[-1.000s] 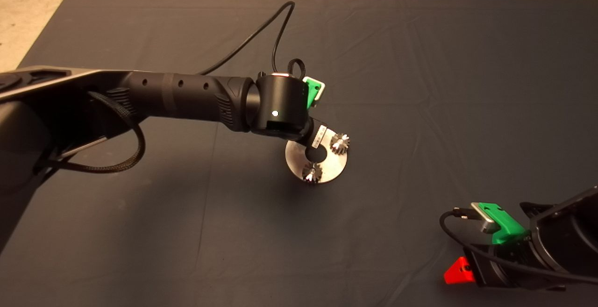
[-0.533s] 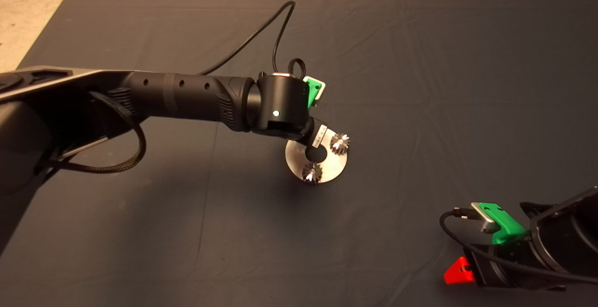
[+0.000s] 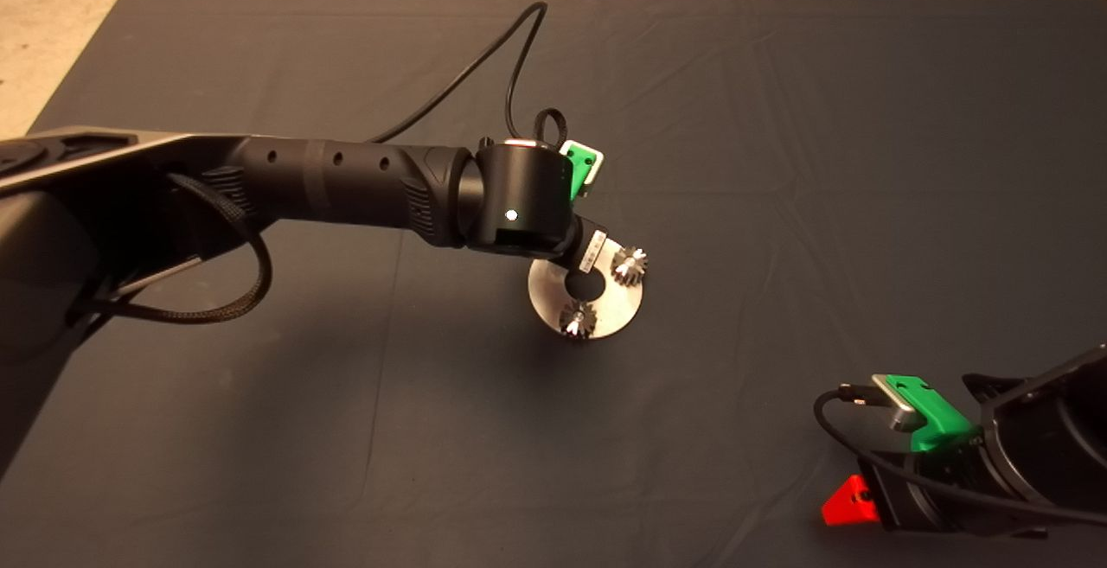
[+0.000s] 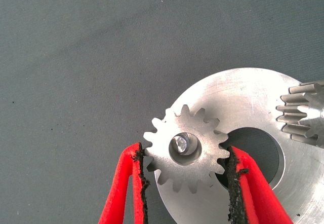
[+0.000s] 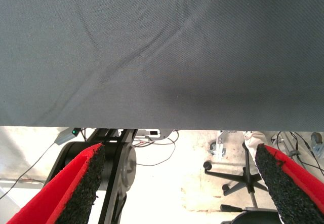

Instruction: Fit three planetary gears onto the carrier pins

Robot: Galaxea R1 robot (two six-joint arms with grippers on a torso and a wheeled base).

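Observation:
In the left wrist view my left gripper point(image 4: 186, 153) is shut on a planetary gear point(image 4: 185, 169), one pad against its teeth on each side. The gear sits over the shiny round disc point(image 4: 243, 100), and a carrier pin point(image 4: 179, 144) shows inside its bore. A second gear point(image 4: 306, 113) stands on the disc nearby. In the head view the disc point(image 3: 619, 305) lies mid-mat with two gears on pins point(image 3: 630, 265) point(image 3: 577, 319). The left arm's wrist point(image 3: 519, 205) hides the held gear and the fingers there. My right gripper point(image 3: 852, 500) is parked at the lower right, open.
The left arm's black cable point(image 3: 484, 58) loops over the mat behind the wrist. The right wrist view looks past the mat's edge point(image 5: 162, 126) at the floor, a chair base point(image 5: 238, 181) and cables.
The left wrist has kept its height over the disc. The disc, the two gears on it and the right arm have not moved.

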